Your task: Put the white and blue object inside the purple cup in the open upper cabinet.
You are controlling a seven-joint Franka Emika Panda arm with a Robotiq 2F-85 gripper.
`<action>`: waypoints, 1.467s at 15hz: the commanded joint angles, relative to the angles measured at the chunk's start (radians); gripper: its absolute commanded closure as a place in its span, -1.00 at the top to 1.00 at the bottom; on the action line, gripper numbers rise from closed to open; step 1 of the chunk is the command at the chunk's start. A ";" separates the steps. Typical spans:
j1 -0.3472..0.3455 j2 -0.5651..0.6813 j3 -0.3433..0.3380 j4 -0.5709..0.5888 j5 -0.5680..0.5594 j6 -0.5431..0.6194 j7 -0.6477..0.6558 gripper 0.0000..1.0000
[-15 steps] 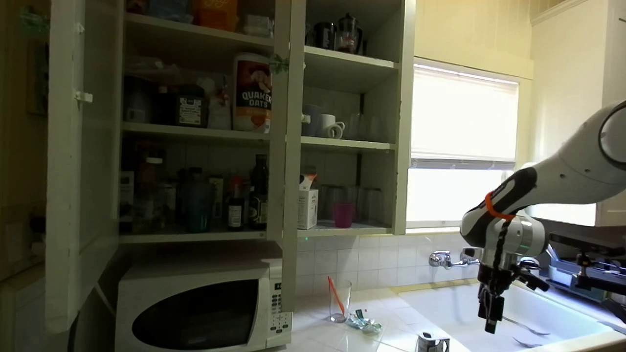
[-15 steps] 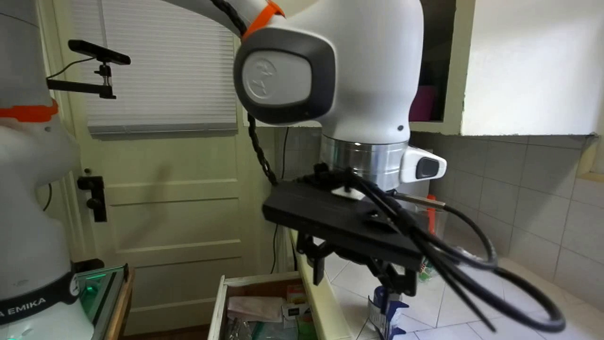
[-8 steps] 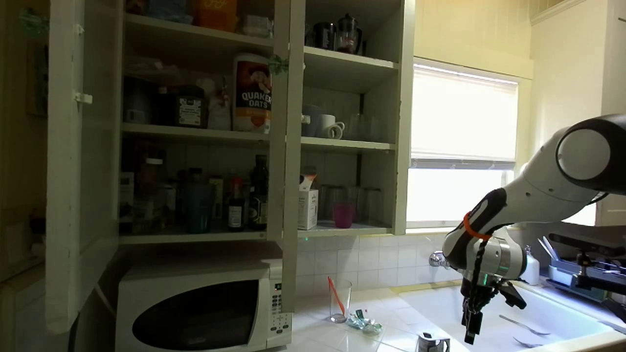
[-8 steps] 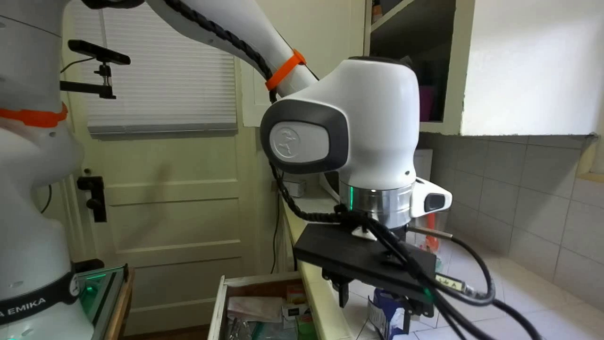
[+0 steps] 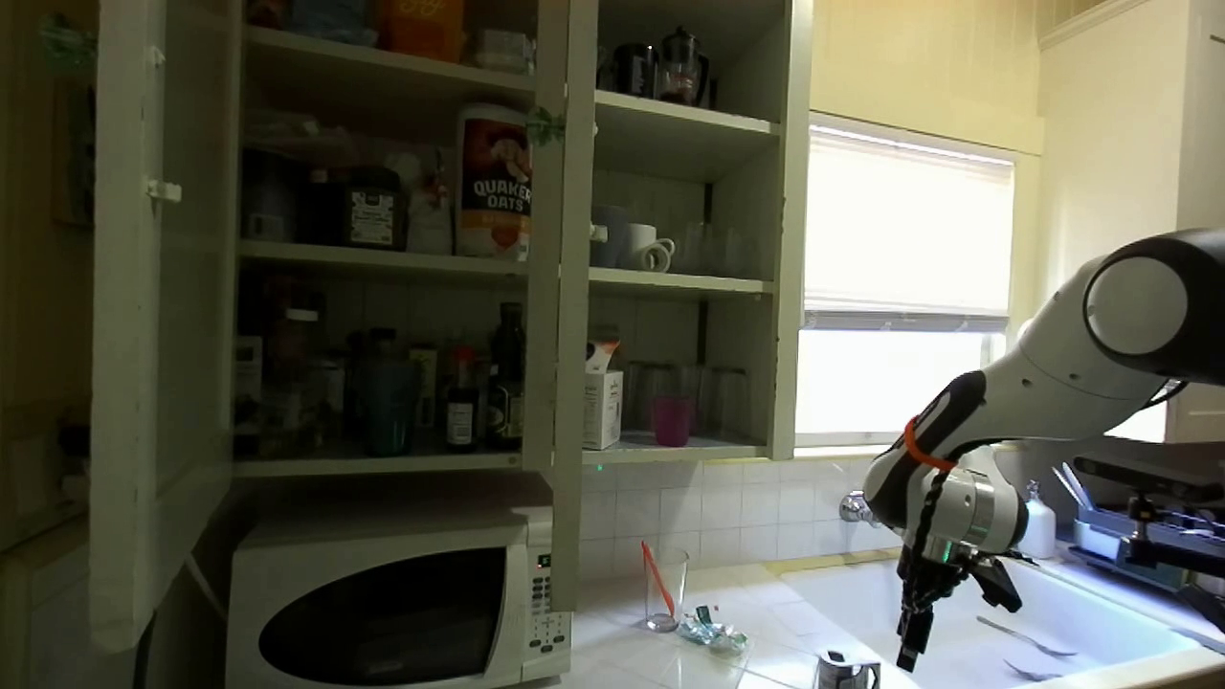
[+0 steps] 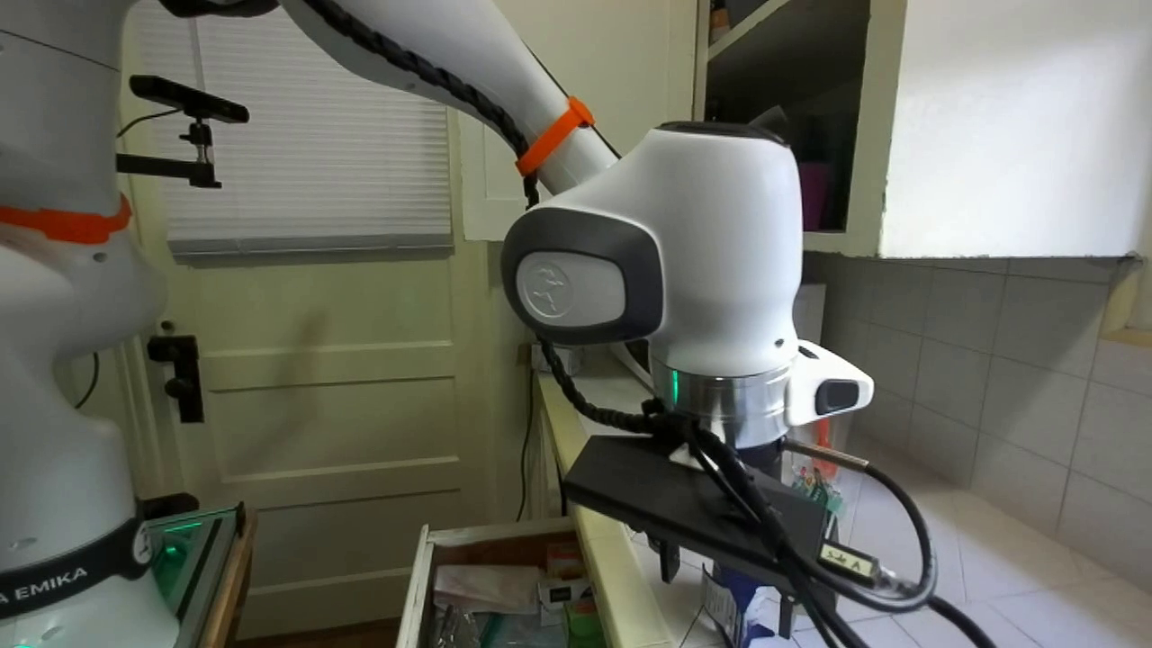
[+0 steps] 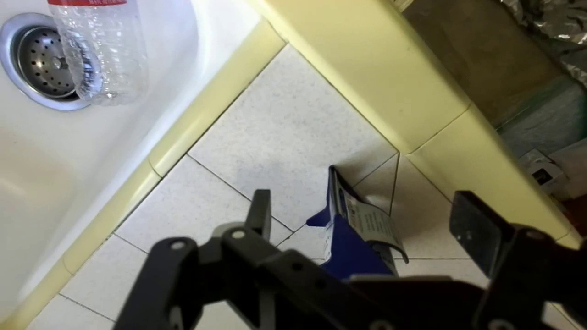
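Observation:
The white and blue object (image 7: 353,247) is an opened blue and white carton on the tiled counter. In the wrist view it lies between my spread fingers and apart from them, its lower end hidden by the gripper. My gripper (image 7: 361,215) is open and empty above it. In an exterior view the object (image 6: 733,607) shows partly behind my gripper (image 6: 725,589). My gripper (image 5: 909,646) also shows near the sink edge. The purple cup (image 5: 672,421) stands on the bottom shelf of the open upper cabinet (image 5: 684,278). The cup's side also shows (image 6: 814,198).
A microwave (image 5: 383,612) stands under the cabinet. A glass (image 5: 670,593) with a red stick and crumpled plastic (image 5: 713,632) are on the counter. The sink (image 7: 151,114) holds a clear bottle (image 7: 107,55). A drawer (image 6: 418,576) stands open below the counter.
My arm has moved down toward the counter and away from over the sink, slowing in the last half second. The white and blue object and the cup have not visibly moved.

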 commanded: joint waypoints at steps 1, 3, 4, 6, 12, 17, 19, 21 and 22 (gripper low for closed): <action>-0.017 0.000 0.018 0.000 -0.010 0.002 0.011 1.00; -0.034 0.008 0.053 0.009 0.031 -0.010 -0.120 1.00; -0.041 0.012 0.069 0.016 0.046 -0.026 -0.175 1.00; -0.053 0.025 0.099 0.026 0.084 -0.047 -0.282 1.00; -0.072 0.074 0.085 0.045 0.075 -0.070 -0.357 1.00; -0.095 0.130 0.098 0.092 0.073 -0.059 -0.350 0.88; -0.098 0.151 0.108 0.121 0.069 -0.064 -0.347 0.82; -0.100 0.170 0.116 0.146 0.061 -0.066 -0.345 0.67; -0.102 0.179 0.119 0.157 0.058 -0.068 -0.344 0.59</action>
